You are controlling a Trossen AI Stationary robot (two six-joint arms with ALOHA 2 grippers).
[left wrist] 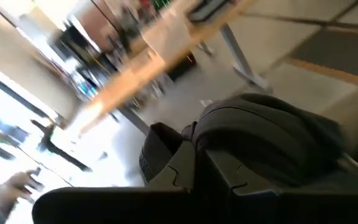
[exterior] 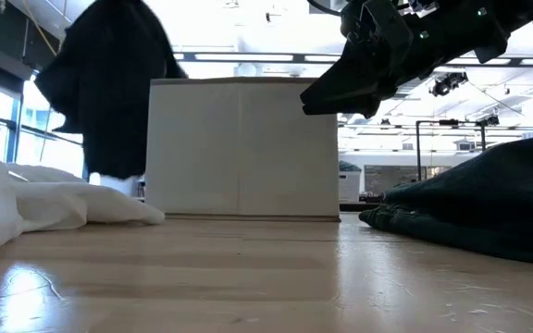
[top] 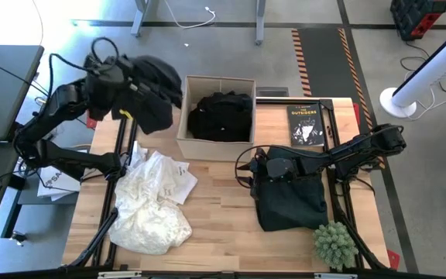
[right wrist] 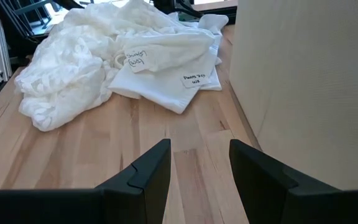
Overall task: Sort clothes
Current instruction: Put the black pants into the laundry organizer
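Note:
My left gripper [top: 132,91] is raised left of the cardboard box [top: 183,124] and shut on a black garment [top: 155,91], which also shows hanging in the low view [exterior: 109,83]. The box holds more black clothes [top: 221,115]. A pile of white clothes [top: 152,203] lies on the table's left half. Another dark garment [top: 291,200] lies on the right half. My right gripper [right wrist: 199,163] is open and empty, low over the table between that garment and the box, pointing toward the white pile [right wrist: 104,56]. My left gripper holds the black garment by a bunched upper part [left wrist: 260,130] that is pinched at the fingertips and bunches out beyond them. The garment hangs slack below the gripper beside the box's left wall, lifted clear of the table.
A black book with white lettering [top: 306,124] lies at the far right, right of the box. A small green spiky plant [top: 335,244] stands at the near right. Bare wood [top: 223,225] lies between the white pile and the dark garment.

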